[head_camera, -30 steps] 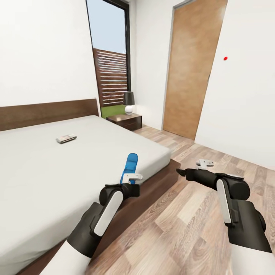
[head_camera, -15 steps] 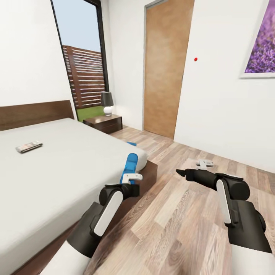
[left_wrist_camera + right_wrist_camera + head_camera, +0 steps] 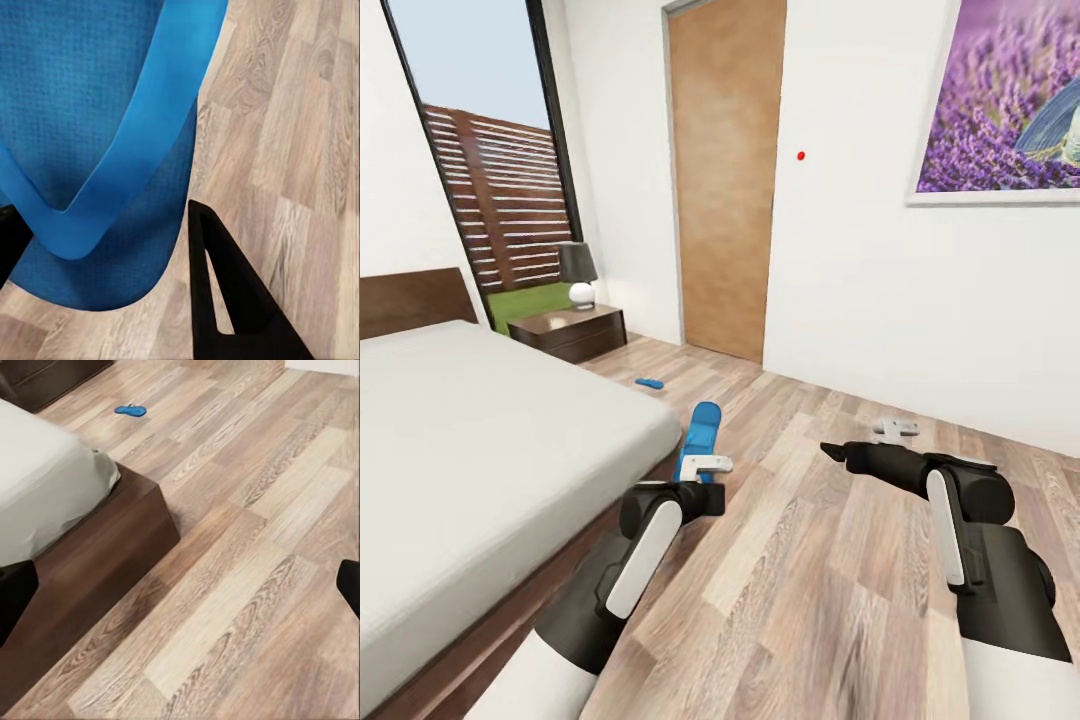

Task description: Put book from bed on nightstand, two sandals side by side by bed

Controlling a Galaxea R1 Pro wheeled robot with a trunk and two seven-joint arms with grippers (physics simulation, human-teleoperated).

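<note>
**Sandal carried over bedroom floor**

Sandal (image 3: 702, 438) of bright blue is held upright in the left gripper (image 3: 698, 468), fingers closed on its lower end; in the left wrist view its sole and strap (image 3: 112, 150) are seen close up between two dark fingers (image 3: 221, 292), above the plank floor (image 3: 840, 560). The second sandal (image 3: 650, 382) is seen lying flat on the floor, near the bed (image 3: 480, 440) and short of the nightstand (image 3: 568, 332); it is also seen from the right wrist (image 3: 130, 410). A lamp (image 3: 579, 274) is borne by the nightstand, beside the window (image 3: 480, 170). The right gripper (image 3: 838, 452) is held out over bare floor, nothing in it; how far its fingers are parted cannot be told with certainty. A wooden door (image 3: 725, 180) and a lavender picture (image 3: 1000, 100) are noted on the far wall.
</note>
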